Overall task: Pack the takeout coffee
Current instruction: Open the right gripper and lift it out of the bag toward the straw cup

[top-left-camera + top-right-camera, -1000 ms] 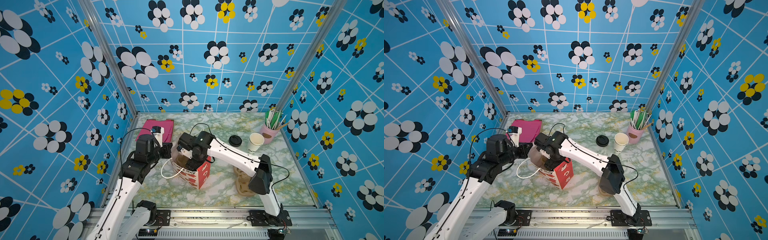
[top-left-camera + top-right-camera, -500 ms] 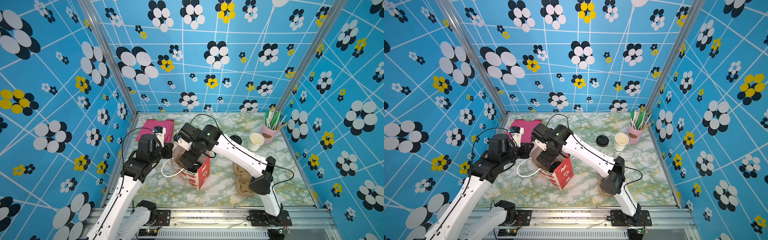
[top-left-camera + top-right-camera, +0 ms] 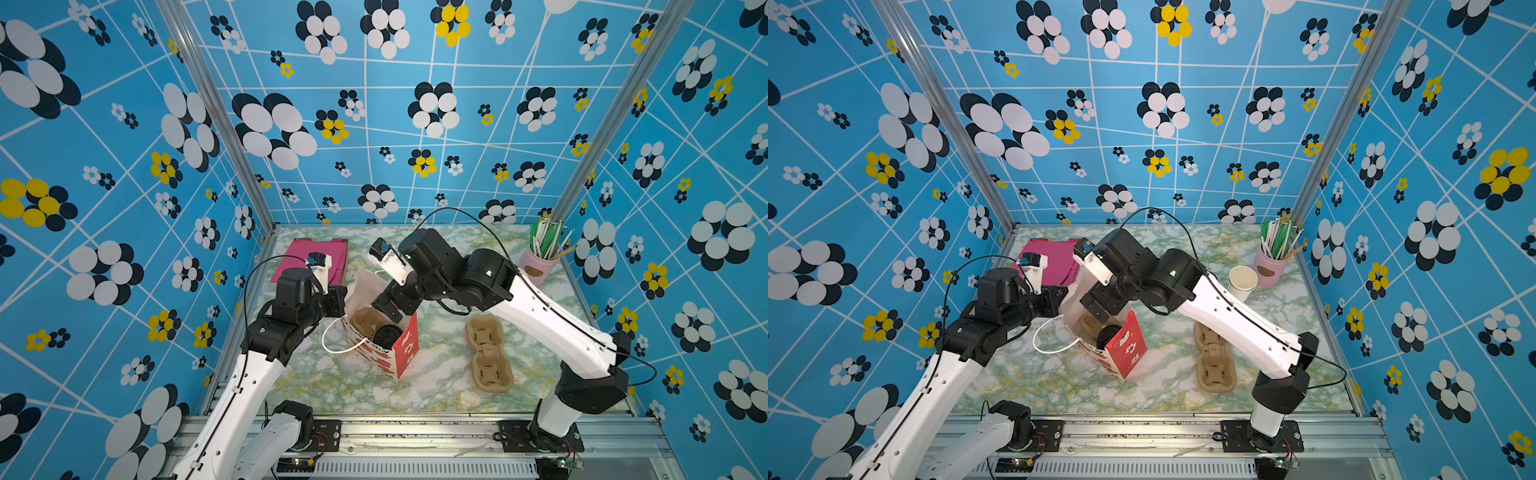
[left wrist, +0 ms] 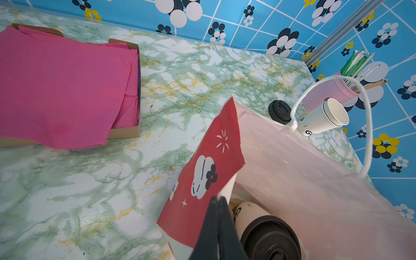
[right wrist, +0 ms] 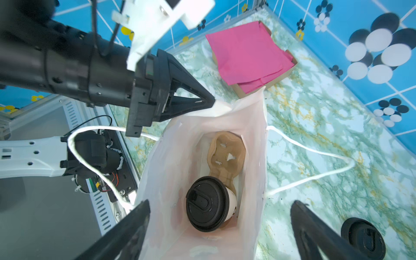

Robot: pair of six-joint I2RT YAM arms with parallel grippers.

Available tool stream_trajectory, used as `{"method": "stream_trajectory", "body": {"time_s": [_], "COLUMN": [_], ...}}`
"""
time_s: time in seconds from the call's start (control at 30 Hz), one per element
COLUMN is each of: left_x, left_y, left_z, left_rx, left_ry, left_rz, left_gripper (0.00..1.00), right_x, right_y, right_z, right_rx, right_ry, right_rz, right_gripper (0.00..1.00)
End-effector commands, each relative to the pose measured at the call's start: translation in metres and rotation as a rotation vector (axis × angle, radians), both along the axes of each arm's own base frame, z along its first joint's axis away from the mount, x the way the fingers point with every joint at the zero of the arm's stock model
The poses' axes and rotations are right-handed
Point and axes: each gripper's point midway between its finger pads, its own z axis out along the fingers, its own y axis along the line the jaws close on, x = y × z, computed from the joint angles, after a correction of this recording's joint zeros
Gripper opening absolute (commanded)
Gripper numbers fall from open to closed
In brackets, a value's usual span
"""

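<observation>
In a top view, a red paper bag (image 3: 406, 351) stands open at the centre of the frame; inside it I see the black lid of the takeout coffee (image 3: 385, 336), next to a brown pulp carrier (image 3: 365, 322). My left gripper (image 3: 343, 296), centre left, is pinched shut on the bag's rim; my right gripper (image 3: 390, 309) hangs just above the bag's mouth, jaws spread wide with nothing between them. I judge the packing all but done: the cup is in the bag and free of any grip; what is left is to lift the right arm clear and free the rim.

In a top view again, the surface is a green and white marbled table (image 3: 1163, 395); a spare carrier (image 3: 1212, 361) lies right of the bag; lidless cups (image 3: 1241, 278) and a pink pot of straws (image 3: 1273, 266) stand at upper right; pink napkins (image 3: 1059, 257) in a box lie at upper left; blue walls (image 3: 1100, 178) with white, black and yellow flowers close in three sides.

Left wrist view: closed black fingertips (image 4: 225, 225) clamp the bag's edge; the lidded cup sits just beyond them inside the bag; a loose black lid (image 4: 280, 111) lies on the table beside the lidless cups.

Right wrist view: two open fingers (image 5: 126, 227) frame the bag's mouth; the coffee sits at one well of the carrier, the other well empty; whether it is fully seated I cannot tell.
</observation>
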Motion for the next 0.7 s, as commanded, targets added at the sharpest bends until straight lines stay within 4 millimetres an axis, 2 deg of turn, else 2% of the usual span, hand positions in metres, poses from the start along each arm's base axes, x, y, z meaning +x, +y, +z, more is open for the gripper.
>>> {"method": "stream_trajectory", "body": {"time_s": [0.0,0.07,0.2,0.33,0.37,0.47,0.5,0.67], "left_x": [-0.007,-0.007,-0.006,-0.005,-0.006,-0.006,-0.007,-0.014], "left_y": [-0.003,-0.003,-0.005,-0.006,-0.007,-0.007,-0.007,-0.003], "left_z": [-0.009,-0.006,0.001,0.009,0.011,0.018,0.021,0.037], "left_rx": [0.010,0.005,-0.008,-0.024,-0.027,-0.036,-0.038,-0.028], "left_ry": [0.059,0.054,0.038,0.023,0.020,0.006,0.001,-0.036], "left_rz": [-0.013,-0.016,-0.018,-0.024,-0.025,-0.028,-0.028,-0.025], "left_gripper": [0.10,0.18,0.32,0.38,0.40,0.42,0.47,0.56], "right_x": [0.009,0.011,0.024,0.045,0.051,0.073,0.079,0.110], "right_y": [-0.010,-0.026,-0.072,-0.122,-0.133,-0.174,-0.186,-0.259], "right_z": [0.032,0.044,0.062,0.063,0.049,0.035,0.031,0.006], "right_rx": [0.119,0.162,0.242,0.261,0.232,0.193,0.179,0.093], "right_ry": [-0.115,-0.160,-0.216,-0.252,-0.240,-0.247,-0.249,-0.219], "right_rz": [-0.037,-0.070,-0.188,-0.342,-0.381,-0.529,-0.573,-0.821], "right_gripper": [0.99,0.99,0.99,0.99,0.99,0.99,0.99,0.99]}}
